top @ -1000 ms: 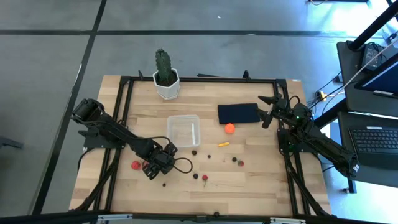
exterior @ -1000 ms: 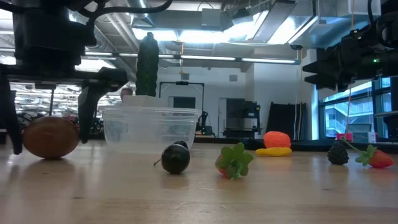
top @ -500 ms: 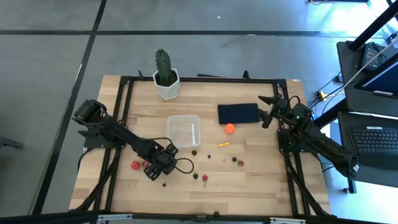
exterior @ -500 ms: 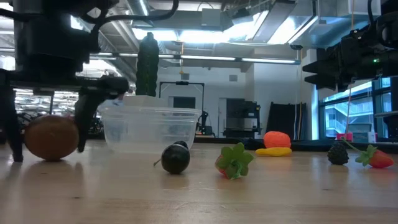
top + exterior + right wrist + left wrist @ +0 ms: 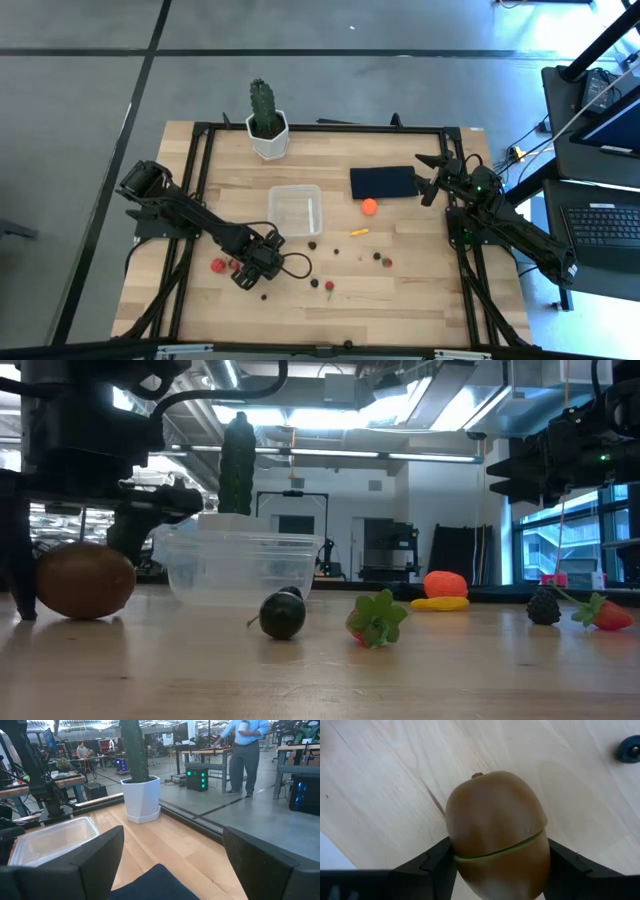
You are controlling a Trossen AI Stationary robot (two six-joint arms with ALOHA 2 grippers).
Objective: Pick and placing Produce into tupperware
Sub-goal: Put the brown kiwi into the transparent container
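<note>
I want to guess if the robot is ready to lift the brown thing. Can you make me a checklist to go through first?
1. Left gripper around the brown lump: ok, a finger sits on each side of it.
2. Fingers squeezing it firmly: cannot tell.
3. Lump off the table: not ok, in the low view it still rests on the wood.
4. Tupperware open with room inside: ok, no lid, nothing in it.
5. Path to the tupperware: ok, it stands close by, nothing between.
6. Right gripper out of the way: ok, it waits open at the far side, over the dark navy rectangle.
</note>
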